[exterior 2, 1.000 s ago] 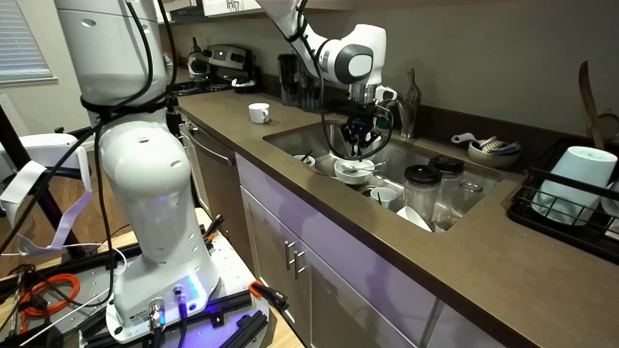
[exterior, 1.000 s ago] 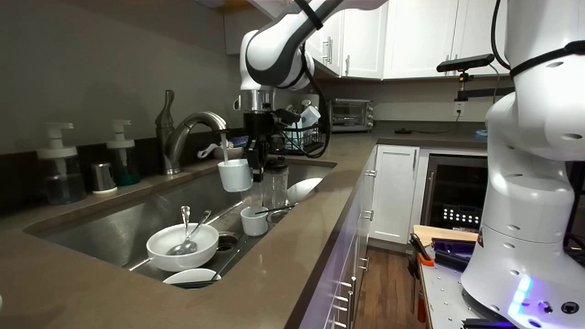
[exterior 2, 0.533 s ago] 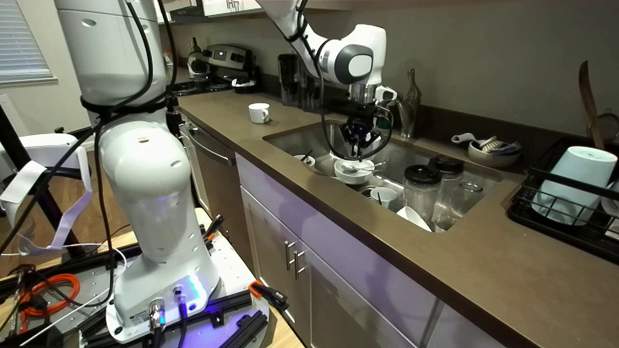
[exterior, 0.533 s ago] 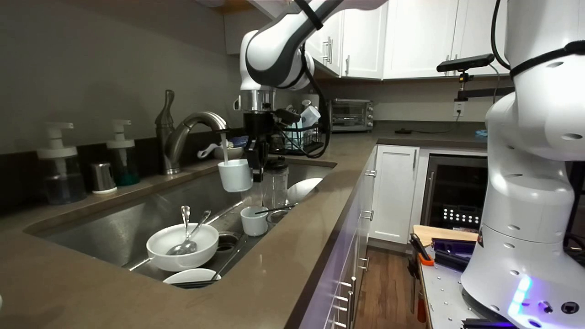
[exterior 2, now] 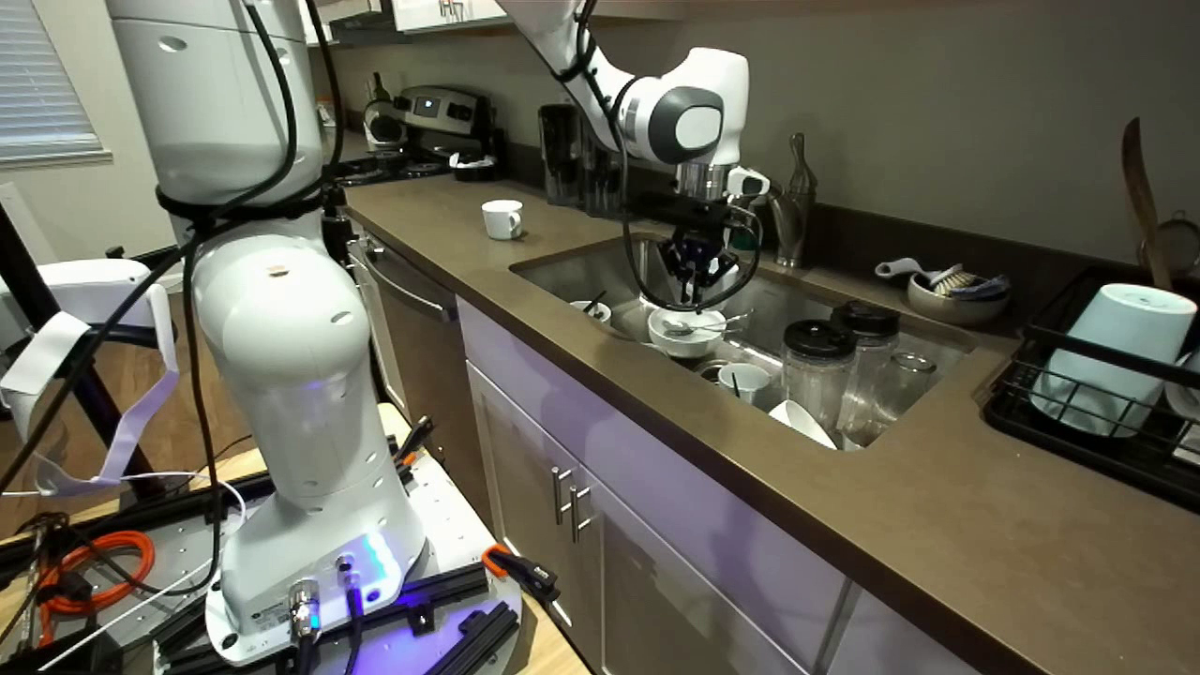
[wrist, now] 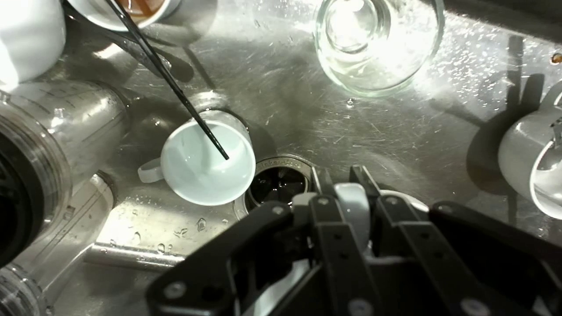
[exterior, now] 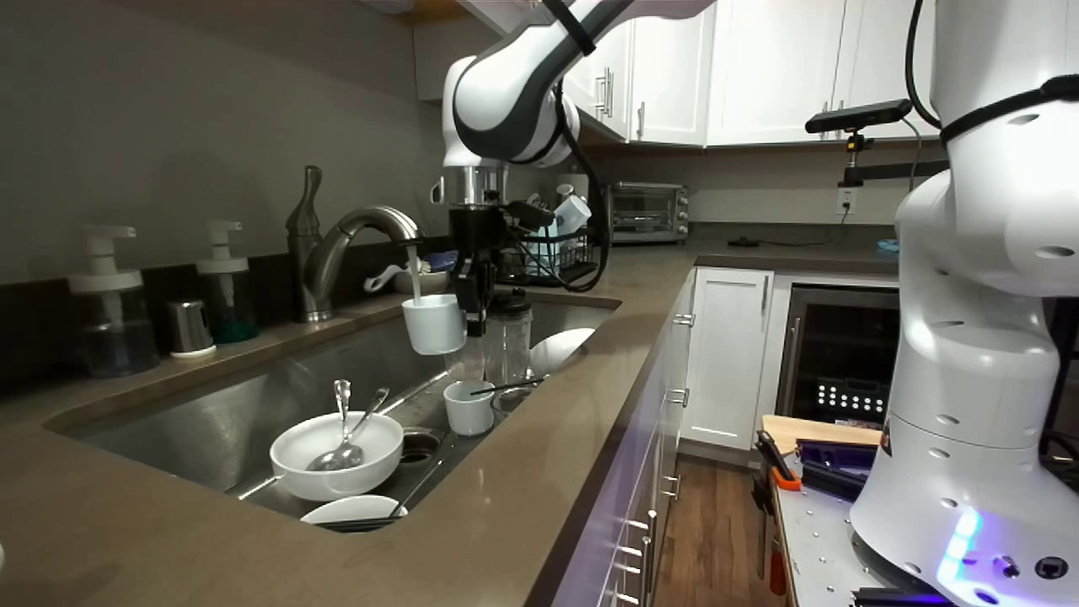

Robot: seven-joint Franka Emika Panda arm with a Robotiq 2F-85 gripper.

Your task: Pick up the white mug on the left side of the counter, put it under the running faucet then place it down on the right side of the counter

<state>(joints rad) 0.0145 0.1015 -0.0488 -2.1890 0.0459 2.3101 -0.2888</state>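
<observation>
The white mug (exterior: pixel 434 324) hangs over the sink, slightly tilted, under the silver faucet (exterior: pixel 324 261). A stream of water (exterior: pixel 415 274) runs from the spout into it. My gripper (exterior: pixel 476 316) is beside the mug and shut on its handle, which shows between the fingers (wrist: pixel 341 180) in the wrist view (wrist: pixel 354 208). The gripper mostly hides the mug in an exterior view, where the faucet (exterior 2: pixel 792 220) stands behind the arm. The brownish-grey counter (exterior: pixel 514 497) surrounds the sink; it also shows in an exterior view (exterior 2: pixel 947 525).
Another white mug (exterior 2: pixel 502 219) stands on the counter. The sink holds a white bowl with spoons (exterior: pixel 337 455), a small white cup (exterior: pixel 469 408) and black-lidded jars (exterior 2: pixel 818 361). A black dish rack (exterior 2: pixel 1050 412) and soap bottles (exterior: pixel 114 312) stand on the counter.
</observation>
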